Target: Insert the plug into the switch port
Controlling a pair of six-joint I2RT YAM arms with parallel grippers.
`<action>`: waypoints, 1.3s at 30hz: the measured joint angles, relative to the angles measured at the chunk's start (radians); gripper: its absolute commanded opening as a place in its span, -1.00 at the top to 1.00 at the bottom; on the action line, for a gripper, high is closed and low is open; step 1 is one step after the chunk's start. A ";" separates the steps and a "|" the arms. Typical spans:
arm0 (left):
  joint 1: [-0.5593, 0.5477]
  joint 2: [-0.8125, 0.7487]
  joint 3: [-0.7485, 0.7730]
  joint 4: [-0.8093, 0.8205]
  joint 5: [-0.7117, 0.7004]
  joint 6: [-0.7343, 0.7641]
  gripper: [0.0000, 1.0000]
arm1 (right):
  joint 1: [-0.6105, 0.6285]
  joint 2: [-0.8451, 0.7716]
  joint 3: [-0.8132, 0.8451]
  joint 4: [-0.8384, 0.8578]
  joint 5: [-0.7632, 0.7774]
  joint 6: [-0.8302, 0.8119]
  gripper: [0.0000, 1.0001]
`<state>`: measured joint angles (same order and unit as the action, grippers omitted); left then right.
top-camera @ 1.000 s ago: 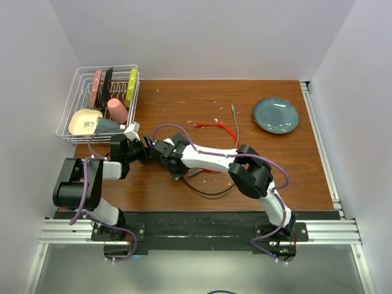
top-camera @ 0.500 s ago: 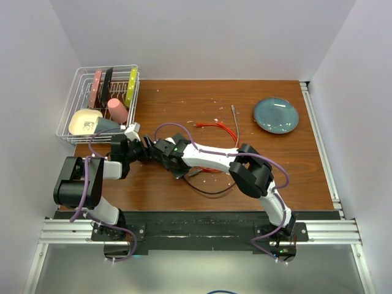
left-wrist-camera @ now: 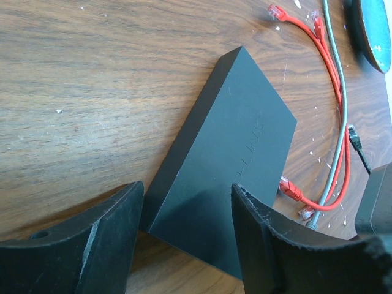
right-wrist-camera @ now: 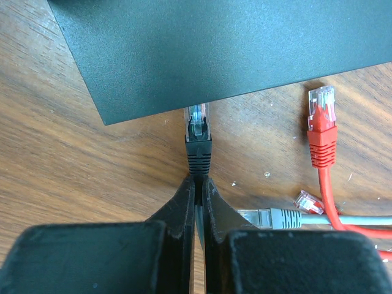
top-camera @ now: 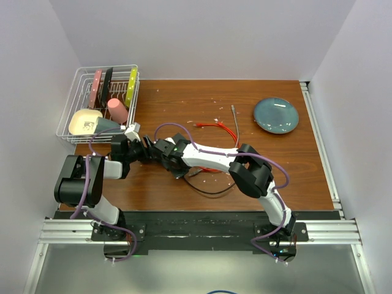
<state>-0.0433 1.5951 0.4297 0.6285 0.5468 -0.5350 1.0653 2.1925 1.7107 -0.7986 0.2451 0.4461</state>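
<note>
The black box (left-wrist-camera: 233,153) lies flat on the wooden table (top-camera: 184,98), toward the left edge and about midway between front and back. In the top view the two arms meeting over it mostly hide it. The left gripper (left-wrist-camera: 188,193) has its jaws apart, one finger (left-wrist-camera: 104,239) on each side of the near end of the box. Whether the fingers press on it cannot be told. The right gripper (right-wrist-camera: 197,180) is closed on a black cable (right-wrist-camera: 198,160) just behind its plug (right-wrist-camera: 197,119), whose clear tip meets the edge of the box. The socket itself is hidden, so it cannot be told whether the plug is in. Just to the right of the plug lie a red cable (right-wrist-camera: 321,131) and a grey cable (right-wrist-camera: 285,216), both loose on the wood. A blue-grey plate (top-camera: 276,115) sits near the back right corner. A wire dish rack (top-camera: 76,82) stands at the back left corner.
</note>
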 measured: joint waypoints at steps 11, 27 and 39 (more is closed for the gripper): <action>0.002 0.011 0.000 0.008 -0.004 0.000 -0.05 | 0.011 0.006 0.011 -0.014 0.007 0.001 1.00; 0.002 0.023 0.006 -0.001 -0.003 -0.001 -0.01 | 0.032 -0.019 -0.030 -0.015 0.027 0.009 1.00; 0.002 0.023 0.006 0.000 0.000 -0.001 -0.02 | 0.040 -0.028 -0.044 -0.013 0.035 0.014 1.00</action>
<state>-0.0418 1.6180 0.4362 0.6281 0.5468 -0.5358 1.1057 2.1643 1.6669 -0.8112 0.2806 0.4599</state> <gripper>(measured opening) 0.507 0.034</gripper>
